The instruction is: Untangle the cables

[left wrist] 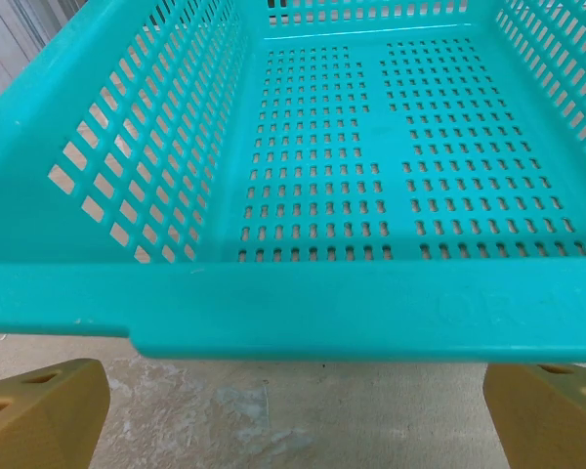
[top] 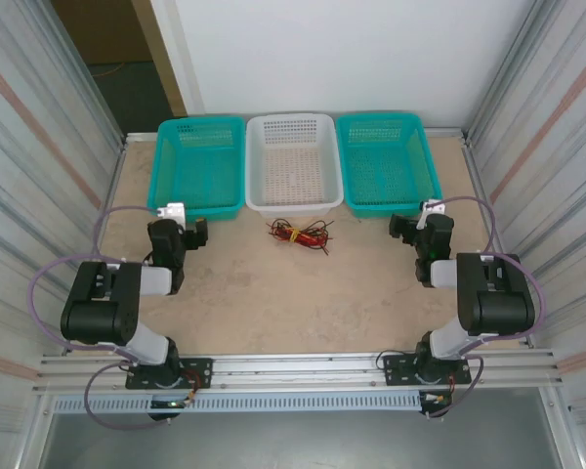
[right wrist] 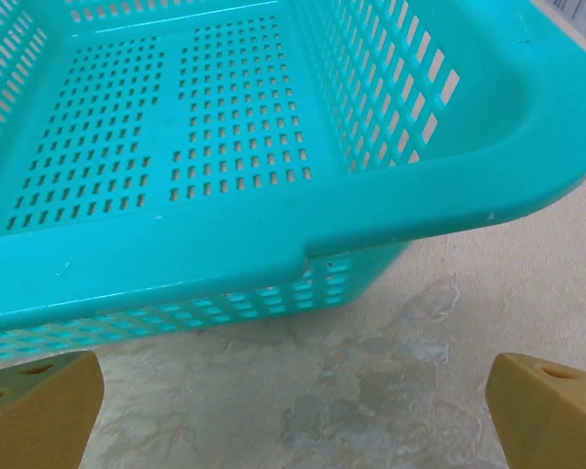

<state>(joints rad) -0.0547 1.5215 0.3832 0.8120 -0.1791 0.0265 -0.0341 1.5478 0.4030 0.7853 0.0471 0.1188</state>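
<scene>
On the left, the left gripper point(left wrist: 289, 391) stands wide open with nothing in it, just short of the near rim of the left teal basket point(top: 200, 161). In the middle, the cables point(top: 298, 234) — a small tangle of red, dark and yellow strands — lie on the counter point(top: 303, 293) just in front of the white basket point(top: 291, 161), well apart from both grippers. On the right, the right gripper point(right wrist: 295, 391) is likewise wide open and empty, facing a near corner of the right teal basket point(top: 386, 161).

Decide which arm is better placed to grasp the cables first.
Left, marginally, I'd judge: the left end effector sits slightly nearer the cables than the right end effector; both are open.
</scene>
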